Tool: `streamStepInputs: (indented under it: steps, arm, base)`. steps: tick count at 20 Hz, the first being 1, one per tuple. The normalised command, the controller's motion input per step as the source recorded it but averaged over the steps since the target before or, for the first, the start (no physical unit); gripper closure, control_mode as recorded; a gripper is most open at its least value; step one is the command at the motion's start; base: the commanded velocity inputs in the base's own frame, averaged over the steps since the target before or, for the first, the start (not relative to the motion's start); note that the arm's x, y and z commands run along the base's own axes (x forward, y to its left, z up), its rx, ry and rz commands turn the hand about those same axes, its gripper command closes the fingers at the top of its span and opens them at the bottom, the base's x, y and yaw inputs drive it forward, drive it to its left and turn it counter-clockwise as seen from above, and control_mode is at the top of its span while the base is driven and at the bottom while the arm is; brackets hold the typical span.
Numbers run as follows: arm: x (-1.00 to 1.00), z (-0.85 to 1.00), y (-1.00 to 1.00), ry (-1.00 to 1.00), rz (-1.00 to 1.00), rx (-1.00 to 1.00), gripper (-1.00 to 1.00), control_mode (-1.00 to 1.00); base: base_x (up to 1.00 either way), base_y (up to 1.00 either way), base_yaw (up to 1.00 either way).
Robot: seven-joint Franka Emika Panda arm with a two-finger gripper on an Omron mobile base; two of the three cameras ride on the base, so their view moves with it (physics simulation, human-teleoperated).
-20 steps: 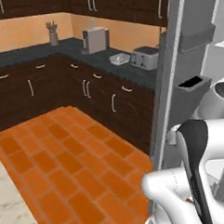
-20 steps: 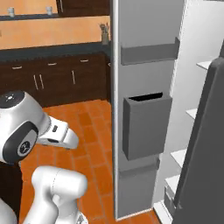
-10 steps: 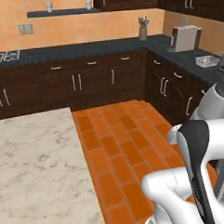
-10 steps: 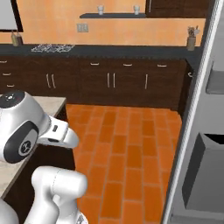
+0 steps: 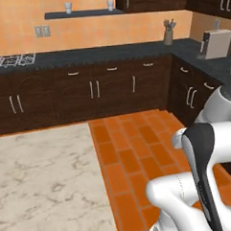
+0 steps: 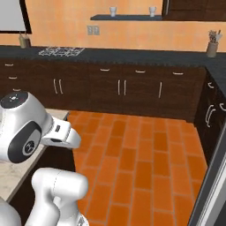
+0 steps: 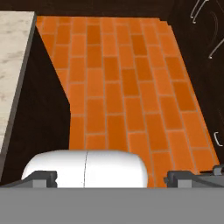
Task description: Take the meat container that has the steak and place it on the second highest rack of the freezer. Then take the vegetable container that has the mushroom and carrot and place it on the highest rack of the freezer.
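Observation:
Of the meat container with the steak and the vegetable container with the mushroom and carrot, only the edge of one shows, on the worktop at the right edge of the left base view. Of the freezer, a slanted grey door edge (image 6: 212, 183) stands at the lower right of the right base view. In the hand view my gripper (image 7: 116, 177) points down at the orange tile floor, its dark fingertips (image 7: 41, 176) set wide apart. It is open with nothing between them. My white arm (image 5: 206, 170) is folded close to the base.
A marble-topped island counter (image 5: 44, 188) lies at the left, its edge (image 7: 13, 65) also in the hand view. Dark cabinets (image 5: 97, 89) under a black worktop line the far wall, with a stove (image 6: 62, 51). Orange tile floor (image 5: 138, 150) runs between them.
The base has turned left, so the whole scene has slid right. The open freezer door with its bins has left the views, and the island counter and far wall have come in.

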Motion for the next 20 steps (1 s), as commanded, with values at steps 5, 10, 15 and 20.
streamStepInputs:
  steps: [5, 10, 15, 20]
  arm:
    - [0.00, 0.00, 0.00, 0.00, 0.00, 0.00, -1.00, 1.00]
    - [0.00, 0.00, 0.00, 0.00, 0.00, 0.00, -1.00, 1.00]
    - [0.00, 0.00, 0.00, 0.00, 0.00, 0.00, -1.00, 1.00]
    - [0.00, 0.00, 0.00, 0.00, 0.00, 0.00, -1.00, 1.00]
  base:
    - [1.00, 0.28, -0.36]
    - [1.00, 0.27, -0.44]
    - [1.00, 0.32, -0.31]
    - [1.00, 0.75, -0.13]
